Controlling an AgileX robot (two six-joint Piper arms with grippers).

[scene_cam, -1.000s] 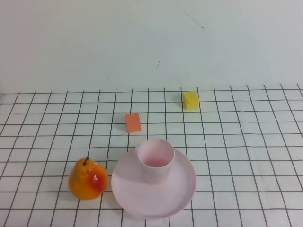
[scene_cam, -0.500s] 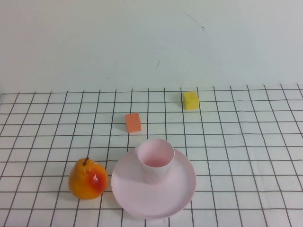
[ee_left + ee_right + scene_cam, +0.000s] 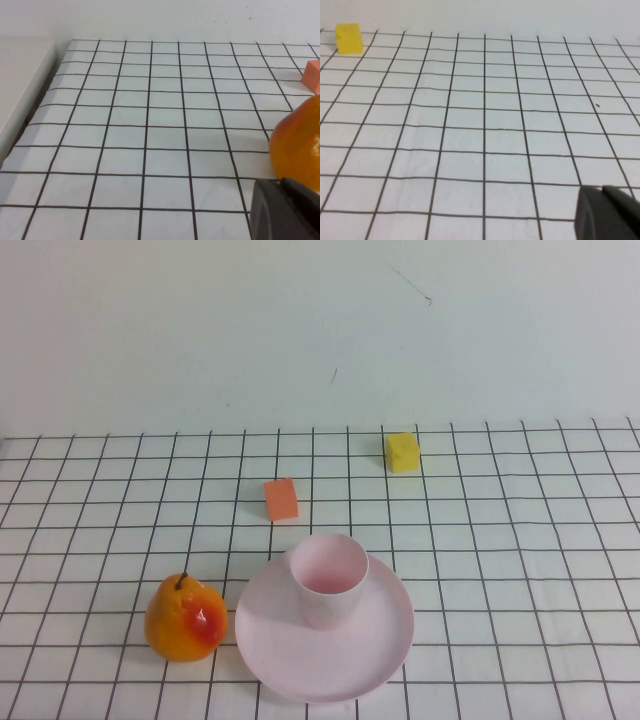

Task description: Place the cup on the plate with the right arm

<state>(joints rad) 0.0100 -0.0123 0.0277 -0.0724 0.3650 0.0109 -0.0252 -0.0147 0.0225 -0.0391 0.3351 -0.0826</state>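
The pale pink cup [image 3: 328, 578] stands upright on the round pale pink plate [image 3: 380, 650], a little behind the plate's middle, at the near centre of the table. Neither arm shows in the high view. In the left wrist view my left gripper [image 3: 281, 183] is shut and empty, well above the table, short of the pear [image 3: 297, 147] on its near side. In the right wrist view my right gripper [image 3: 602, 189] is shut and empty over bare grid cloth, away from the cup and plate, which do not show there.
An orange-yellow pear [image 3: 185, 618] stands just left of the plate. An orange block [image 3: 281, 499] lies behind the plate and shows in the left wrist view [image 3: 313, 75]. A yellow block [image 3: 403, 451] lies further back right and shows in the right wrist view [image 3: 348, 38]. A white wall backs the table.
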